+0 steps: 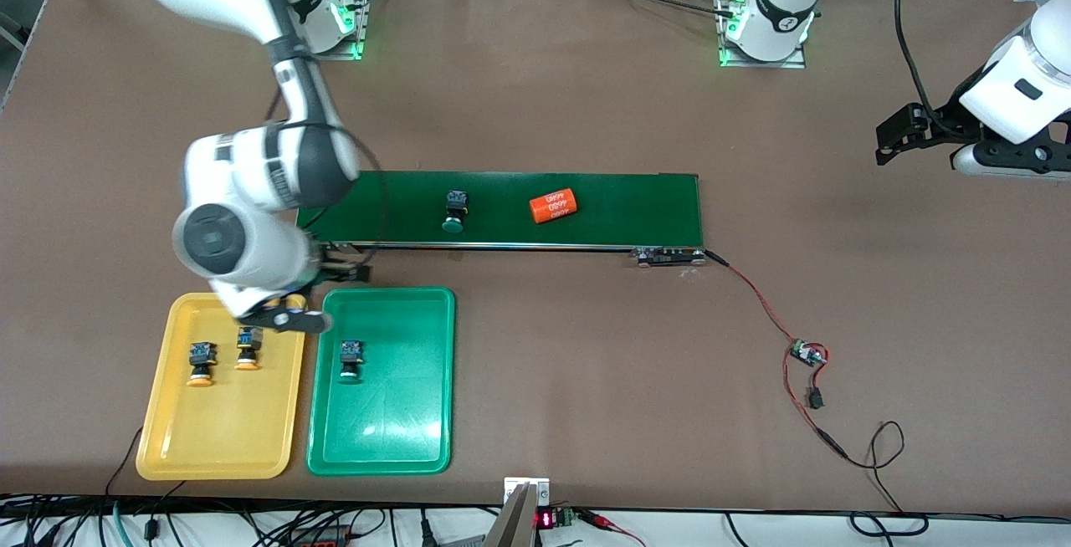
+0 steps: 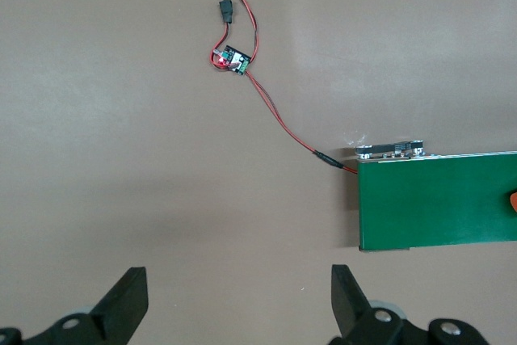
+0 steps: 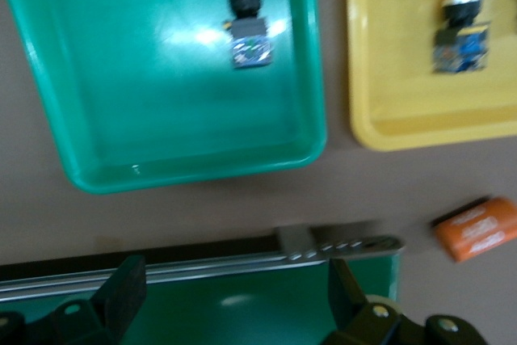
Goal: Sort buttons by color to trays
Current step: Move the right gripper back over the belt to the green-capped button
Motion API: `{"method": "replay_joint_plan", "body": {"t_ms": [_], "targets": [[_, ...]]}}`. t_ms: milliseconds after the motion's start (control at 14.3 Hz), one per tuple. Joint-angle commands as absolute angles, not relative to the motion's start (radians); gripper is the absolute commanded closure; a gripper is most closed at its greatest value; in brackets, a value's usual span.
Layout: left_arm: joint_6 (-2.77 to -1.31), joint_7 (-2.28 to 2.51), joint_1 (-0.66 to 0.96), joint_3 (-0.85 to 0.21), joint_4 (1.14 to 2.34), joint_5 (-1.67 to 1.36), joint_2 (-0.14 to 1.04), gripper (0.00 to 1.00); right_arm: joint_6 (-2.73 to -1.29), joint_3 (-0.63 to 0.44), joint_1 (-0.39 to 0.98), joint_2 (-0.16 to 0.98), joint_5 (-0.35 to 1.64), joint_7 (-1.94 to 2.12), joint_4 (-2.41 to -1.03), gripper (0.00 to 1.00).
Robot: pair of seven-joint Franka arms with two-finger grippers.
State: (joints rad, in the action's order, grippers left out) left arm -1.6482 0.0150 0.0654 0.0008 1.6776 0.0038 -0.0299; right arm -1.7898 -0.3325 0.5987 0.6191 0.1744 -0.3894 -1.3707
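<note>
the right tool hangs over the gap between the shallow yellow plastic tray and the shallow green plastic tray, its fingers spread wide with nothing between them. two yellow-orange-capped push-button switches lie side by side in the yellow tray. one green-capped push-button switch lies in the green tray; another green-capped switch rests on the long dark-green conveyor belt, beside an orange cylinder with white lettering. the left tool waits over the bare brown worktop at the left arm's end, wide open and empty, near a red-and-black wire.
</note>
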Motion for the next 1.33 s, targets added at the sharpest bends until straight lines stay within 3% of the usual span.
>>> {"method": "replay_joint_plan", "body": {"t_ms": [0,279,698,1117,1187,1256], "targets": [[-1.629,0.023,0.064,0.003,1.655,0.021,-0.021,0.00,-1.786,-0.341,0.663,0.597,0.186,-0.503,-1.402,0.00],[-1.626,0.022,0.064,0.003,1.655,0.021,-0.021,0.00,-1.790,-0.341,0.773,0.586,0.193,-0.600,-1.468,0.00],[-1.625,0.020,0.063,0.005,1.655,0.021,-0.021,0.00,-1.831,-0.342,0.824,0.574,0.253,-0.615,-1.555,0.00],[-1.624,0.023,0.063,0.000,1.655,0.021,-0.021,0.00,-2.058,-0.344,0.862,0.534,0.248,-0.612,-1.785,0.00],[-1.624,0.025,0.063,0.000,1.655,0.021,-0.021,0.00,-2.063,-0.342,0.861,0.535,0.249,-0.612,-1.793,0.07],[-1.624,0.025,0.063,0.000,1.655,0.021,-0.021,0.00,-2.063,-0.344,0.858,0.535,0.249,-0.612,-1.798,0.28]]}}
